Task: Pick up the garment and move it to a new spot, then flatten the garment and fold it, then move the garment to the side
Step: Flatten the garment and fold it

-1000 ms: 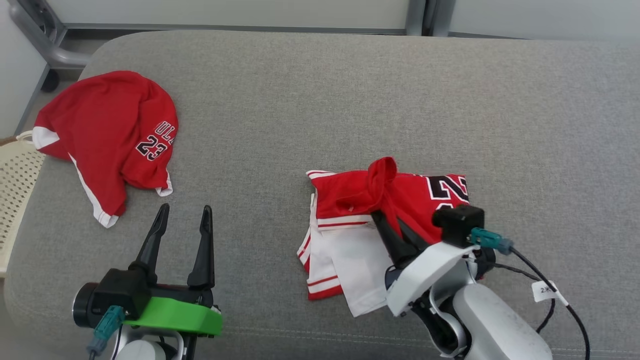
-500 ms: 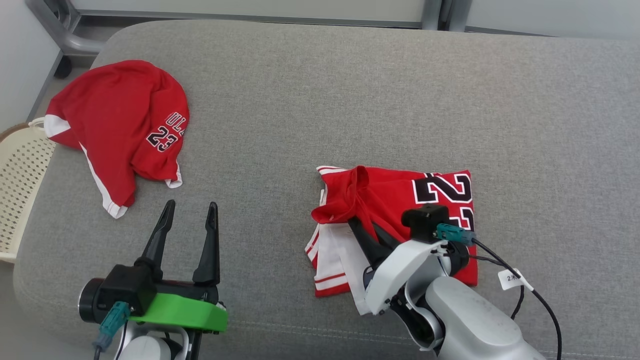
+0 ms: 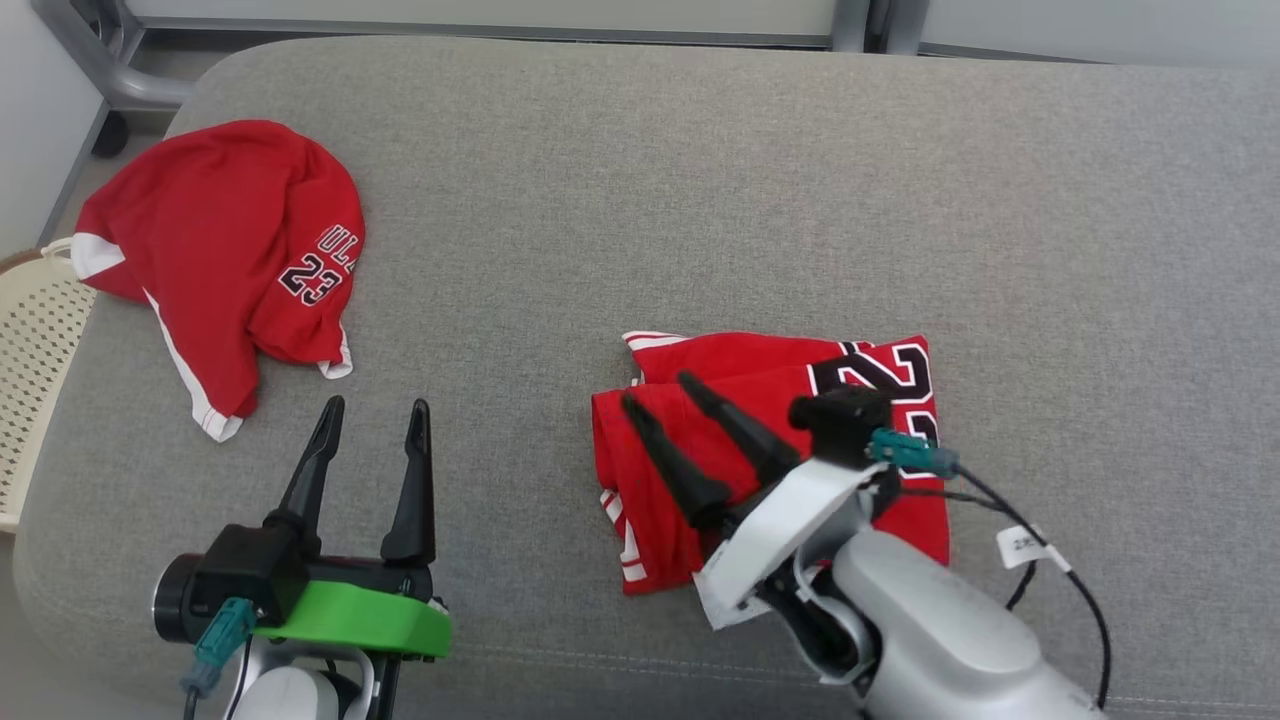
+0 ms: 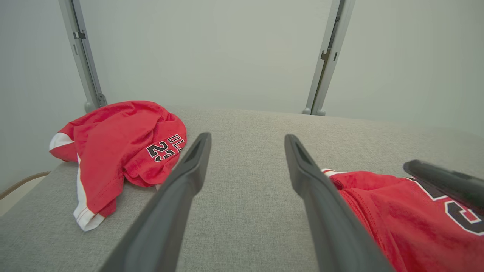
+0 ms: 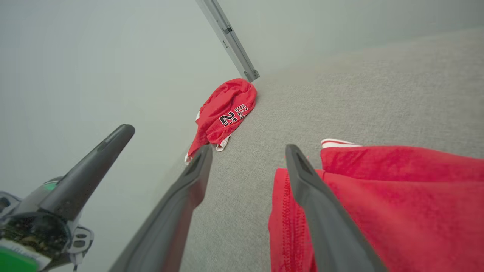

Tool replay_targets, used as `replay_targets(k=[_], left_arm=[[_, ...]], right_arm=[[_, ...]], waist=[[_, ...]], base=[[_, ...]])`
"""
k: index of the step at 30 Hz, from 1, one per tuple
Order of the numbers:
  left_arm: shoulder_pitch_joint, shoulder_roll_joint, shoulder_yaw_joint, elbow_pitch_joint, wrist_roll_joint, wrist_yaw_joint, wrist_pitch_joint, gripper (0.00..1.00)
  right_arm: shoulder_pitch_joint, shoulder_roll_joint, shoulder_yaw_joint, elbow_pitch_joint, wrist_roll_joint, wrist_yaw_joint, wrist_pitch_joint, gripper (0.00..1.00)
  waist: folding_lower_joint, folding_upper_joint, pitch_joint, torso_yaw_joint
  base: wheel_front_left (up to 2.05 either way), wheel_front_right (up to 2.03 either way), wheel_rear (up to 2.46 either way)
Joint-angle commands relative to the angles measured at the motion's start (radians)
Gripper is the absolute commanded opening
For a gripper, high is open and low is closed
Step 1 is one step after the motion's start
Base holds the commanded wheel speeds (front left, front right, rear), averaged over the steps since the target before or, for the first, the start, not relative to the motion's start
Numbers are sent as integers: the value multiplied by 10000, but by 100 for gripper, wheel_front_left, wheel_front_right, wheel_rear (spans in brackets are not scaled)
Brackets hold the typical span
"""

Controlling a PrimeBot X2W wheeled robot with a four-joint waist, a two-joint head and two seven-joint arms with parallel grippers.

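The folded red basketball jersey (image 3: 750, 365) lies on the grey fabric cushion (image 3: 700, 180), right of the middle and nearer its front edge. It is a soft stack of knit layers with white-striped trim peeping out at the near-left corner. The right gripper (image 3: 660, 392) is poised over its left part, fingers spread and holding nothing. A pinch that catches only the top layer would likely drag the fold open as it moves sideways. The left gripper (image 3: 377, 405), also spread and empty, hangs by the front-left edge. A crumpled red number-23 garment (image 3: 230, 240) sits toward the back-left corner.
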Motion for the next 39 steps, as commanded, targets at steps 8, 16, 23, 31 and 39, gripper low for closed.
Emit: replay_targets(k=[8, 16, 23, 31, 39], left_arm=[[57, 95, 257, 25, 243, 8, -37, 100], [225, 238, 467, 221, 294, 176, -38, 100], [436, 381, 613, 381, 180, 332, 9, 100], [960, 421, 746, 373, 48, 543, 95, 100], [1279, 501, 732, 237, -33, 648, 107, 100]], right_arm=[[1124, -932, -3380, -1675, -2018, -1, -148, 100], [2592, -1096, -5901, -2579, -3856, -1, -151, 100], [3528, -1136, -6686, -2903, -4701, -1, -154, 100], [4518, -1092, -7161, -2955, -5068, -1, -155, 100], [4887, -1011, -7111, -3026, -5204, -1, -154, 100]], waist=[[-1, 0, -310, -292], [-1, 0, -731, -640], [-1, 0, -1123, -952], [-1, 0, -1607, -1191], [-1, 0, -1774, -1282]], base=[[0, 0, 0], [0, 0, 0], [0, 0, 0], [0, 0, 0], [0, 0, 0]])
